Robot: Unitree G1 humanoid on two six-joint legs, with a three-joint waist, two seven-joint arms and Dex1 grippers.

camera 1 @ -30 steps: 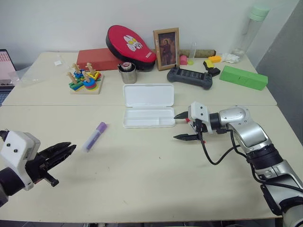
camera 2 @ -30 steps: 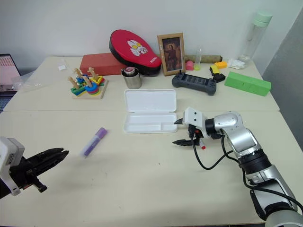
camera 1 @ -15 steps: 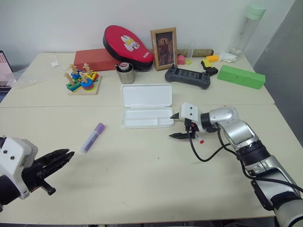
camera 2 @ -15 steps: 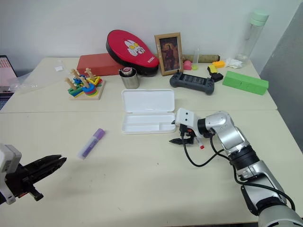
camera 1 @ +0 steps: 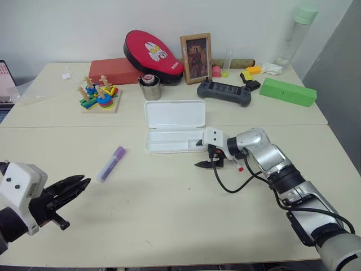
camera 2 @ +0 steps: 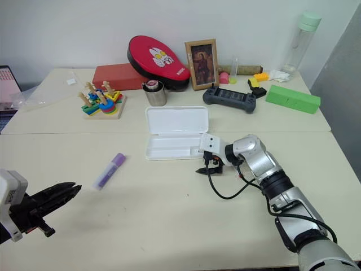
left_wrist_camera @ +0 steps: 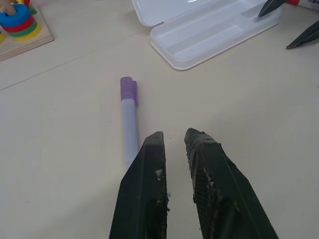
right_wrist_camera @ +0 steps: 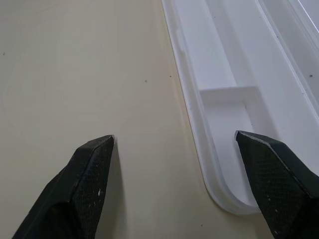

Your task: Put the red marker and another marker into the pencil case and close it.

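i have the right hand (camera 1: 202, 154) spread wide at the open pencil case (camera 1: 175, 127) mid-frame, empty. the red marker (camera 1: 236, 166), largely hidden behind that hand, lies unpicked on the worktop (camera 1: 169, 214). the purple marker (camera 1: 111, 164) lies centre-left. left hand (camera 1: 73, 187) nearly pressed together, lower left. next: grasp the red marker.

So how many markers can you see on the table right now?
2. The purple marker lies on the table left of the open pencil case. The red marker lies right of the case, mostly hidden behind the right gripper. Others may be hidden.
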